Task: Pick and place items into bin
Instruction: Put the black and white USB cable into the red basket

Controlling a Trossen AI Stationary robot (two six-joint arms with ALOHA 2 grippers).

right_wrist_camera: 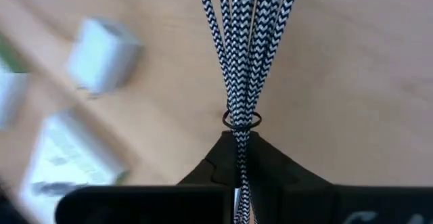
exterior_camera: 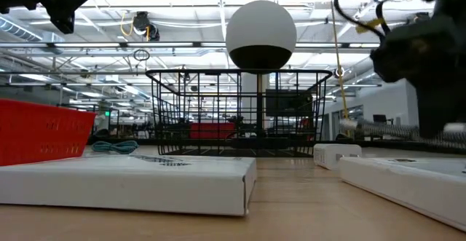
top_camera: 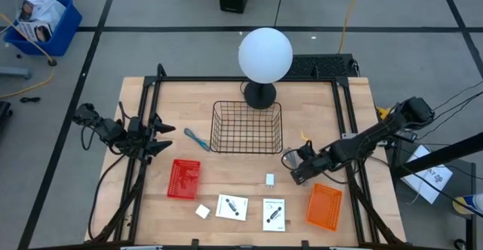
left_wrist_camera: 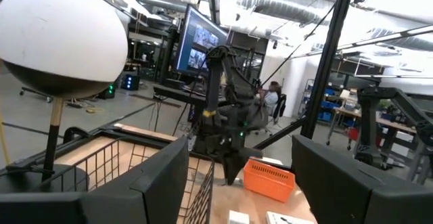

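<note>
My right gripper (top_camera: 299,171) is low over the table between the wire basket (top_camera: 247,127) and the orange bin (top_camera: 324,206), shut on a black-and-white braided cable bundle (right_wrist_camera: 237,55). A small white block (top_camera: 270,180) lies just to its left, and a second one (top_camera: 202,211) lies nearer the front. Two white flat cards (top_camera: 232,206) (top_camera: 273,214) lie flat at the near edge. A teal item (top_camera: 198,138) lies left of the basket. My left gripper (top_camera: 166,138) waits open at the table's left side, above the red bin (top_camera: 183,179). My right gripper pinches the braided cable bundle between its two fingers just behind the small ring tie (right_wrist_camera: 241,120) that gathers the strands. The fingers lie along the bundle. Beyond the tie, several strands (right_wrist_camera: 233,21) fan out over the wood; whether they rest on it, I cannot tell.
A lamp with a white globe (top_camera: 265,54) stands on its dark base behind the basket. Black frame rails (top_camera: 143,121) run along both sides of the table. Bare wood shows between the basket and the cards.
</note>
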